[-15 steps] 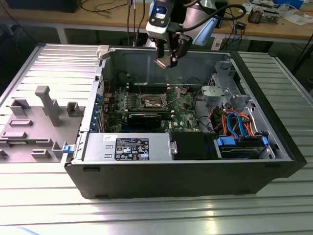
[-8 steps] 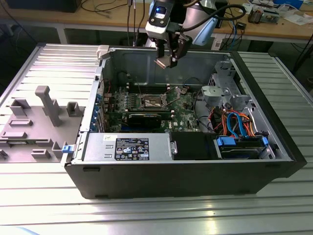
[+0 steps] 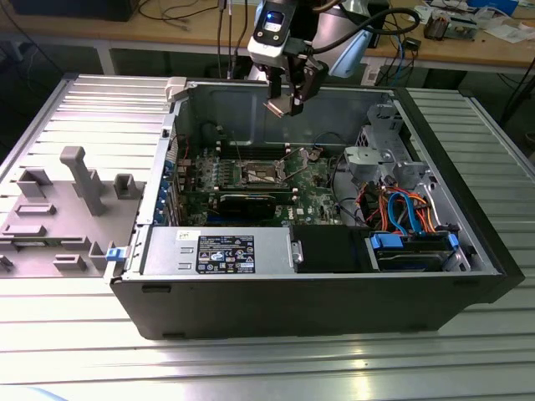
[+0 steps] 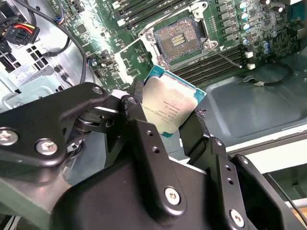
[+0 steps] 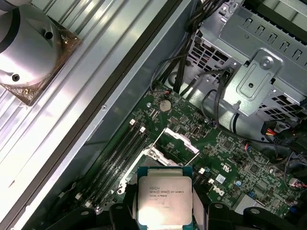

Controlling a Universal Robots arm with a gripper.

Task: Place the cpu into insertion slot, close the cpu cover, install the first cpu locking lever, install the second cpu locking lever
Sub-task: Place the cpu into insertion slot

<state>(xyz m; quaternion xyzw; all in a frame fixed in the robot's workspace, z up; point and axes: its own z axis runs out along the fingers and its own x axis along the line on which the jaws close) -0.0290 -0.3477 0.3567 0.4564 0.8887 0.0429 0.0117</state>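
My gripper (image 3: 284, 102) hangs above the open computer case, over its rear wall, shut on the cpu (image 3: 277, 108). In both wrist views the cpu (image 4: 171, 106) (image 5: 164, 200) is a flat silver square with a green rim, pinched at two opposite edges by the black fingers (image 4: 140, 125). The insertion slot (image 4: 180, 40) (image 3: 261, 173) lies uncovered on the green motherboard (image 4: 122, 50), its dark centre showing, well below the chip. A thin metal frame with a window, the cpu cover (image 5: 183, 140), stands raised beside the slot.
The case walls (image 3: 251, 109) ring the motherboard. A black graphics card (image 3: 248, 200) lies in front of the slot. The power supply (image 3: 216, 251) and drive cage (image 3: 380, 154) with coloured cables (image 3: 401, 209) fill the front and right. A grey fixture (image 3: 75, 180) stands on the exterior view's left.
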